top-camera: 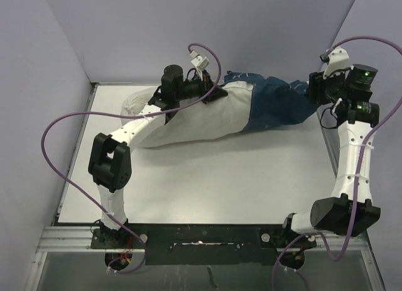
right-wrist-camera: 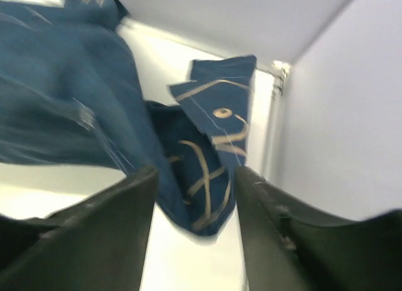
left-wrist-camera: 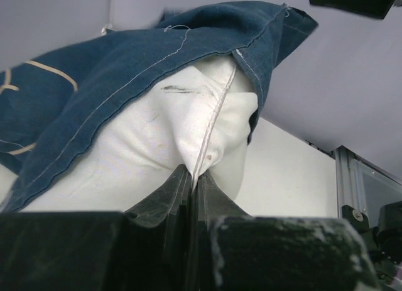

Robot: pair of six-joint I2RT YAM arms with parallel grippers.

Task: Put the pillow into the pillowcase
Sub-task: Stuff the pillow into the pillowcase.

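White pillow (left-wrist-camera: pixel 144 146), seam pinched in clenched left fingers (left-wrist-camera: pixel 168 206); navy pillowcase (right-wrist-camera: pixel 201 171) between parted right fingers (right-wrist-camera: pixel 107 228)

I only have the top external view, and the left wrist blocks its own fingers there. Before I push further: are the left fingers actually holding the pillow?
Observer: Yes. The left wrist view shows the left fingers shut, pinching the pillow where its stitched seam puckers.
Operator: What covers that end?
Observer: The pillowcase drapes over the pillow's top, its stitched edge running across it. Below that edge the pillow shows bare white.
Operator: And the other arm?
Observer: The right fingers stand apart, with a printed corner of the pillowcase in the gap. That picture is too blurred to tell whether they touch it.
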